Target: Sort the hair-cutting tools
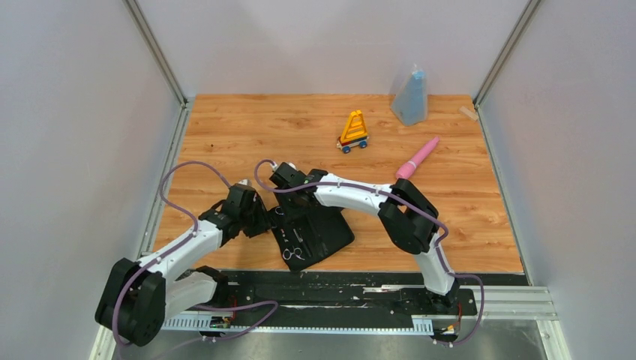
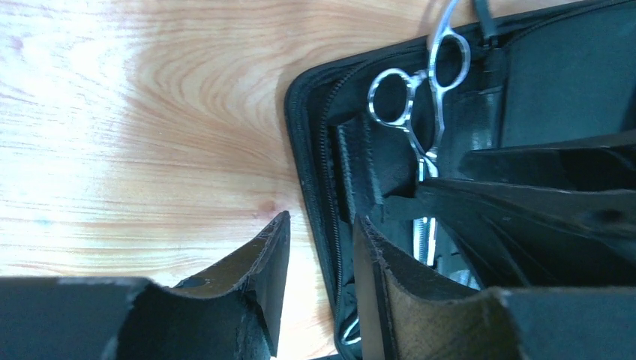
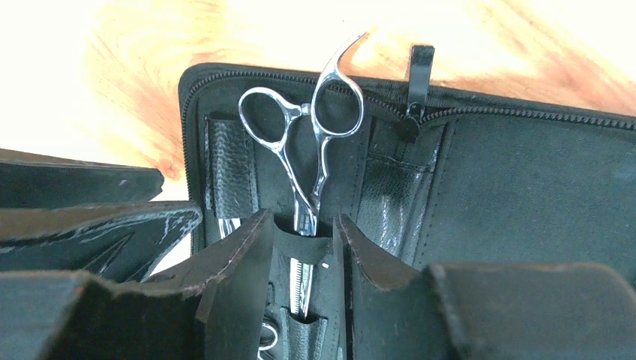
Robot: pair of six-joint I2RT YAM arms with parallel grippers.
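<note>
The right jaws stand part open with nothing in them. Their fingers (image 3: 240, 262) straddle the blade end of a pair of silver scissors (image 3: 304, 206), with a gap on each side. The blades run between the jaws under a black elastic band (image 3: 300, 251). The two finger rings lie just beyond the tips, flat on the lining of the open black case (image 3: 525, 187).

The left jaws are likewise part open and empty. Their fingers (image 2: 274, 255) sit either side of the case's zipped rim (image 2: 311, 180), with bare desk (image 2: 112, 135) outside one finger and the case's interior beyond the other. From there the same scissors lie past the tips, toward the interior side.

A second pair of scissors (image 1: 294, 253) sits in the case behind the right jaws, toward the arm bases. I cannot make out the combs.

The scissors look light, rigid and polished, so probably slippery, and they lie too flat to get a finger beneath. The best hold is likely a pinch across the shank just short of the rings, where the metal is thickest. Any pull or push should follow the line of the blades, or the band will snag them. The case looks soft and light and would probably drag along, so a pinch on its rim by the left jaws would steady it.
</note>
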